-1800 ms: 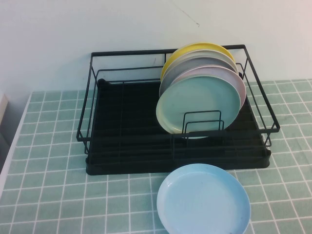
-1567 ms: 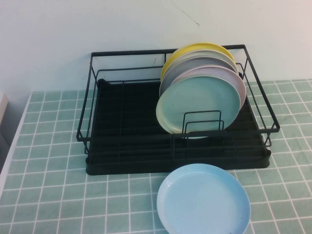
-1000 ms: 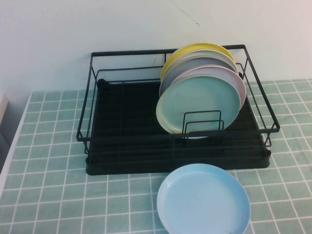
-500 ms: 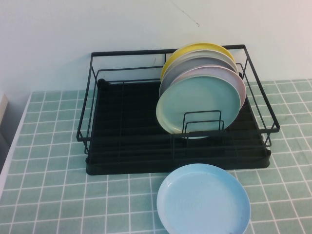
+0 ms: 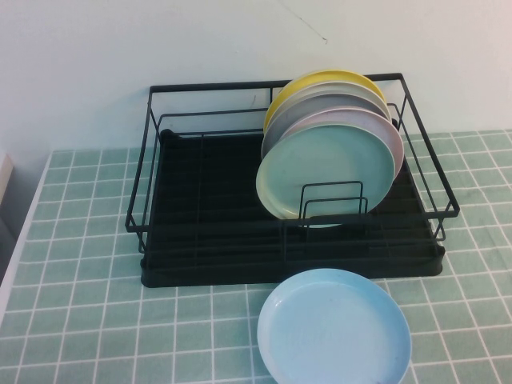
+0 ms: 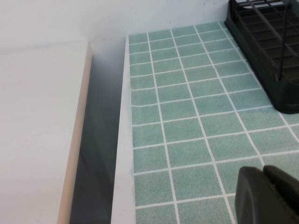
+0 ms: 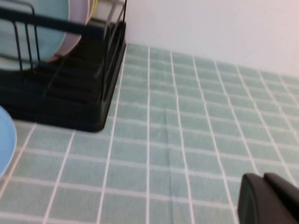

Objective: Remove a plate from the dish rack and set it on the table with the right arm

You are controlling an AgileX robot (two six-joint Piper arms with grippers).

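Note:
The mint-green plate (image 5: pixel 328 174) stands upright at the front of a row of plates in the black dish rack (image 5: pixel 208 232), with pink, grey and yellow plates behind it. It also shows in the right wrist view (image 7: pixel 32 23). Neither arm appears in the high view. My left gripper (image 6: pixel 264 189) is shut and empty above the tiled table (image 5: pixel 80 320) to the left of the rack. My right gripper (image 7: pixel 264 193) is shut and empty above the tiles to the right of the rack (image 7: pixel 60 93).
A sky-blue plate (image 5: pixel 334 330) lies flat on the table in front of the rack; its edge shows in the right wrist view (image 7: pixel 3 144). The table's left edge and a gap beside a white surface (image 6: pixel 37 130) lie near my left gripper.

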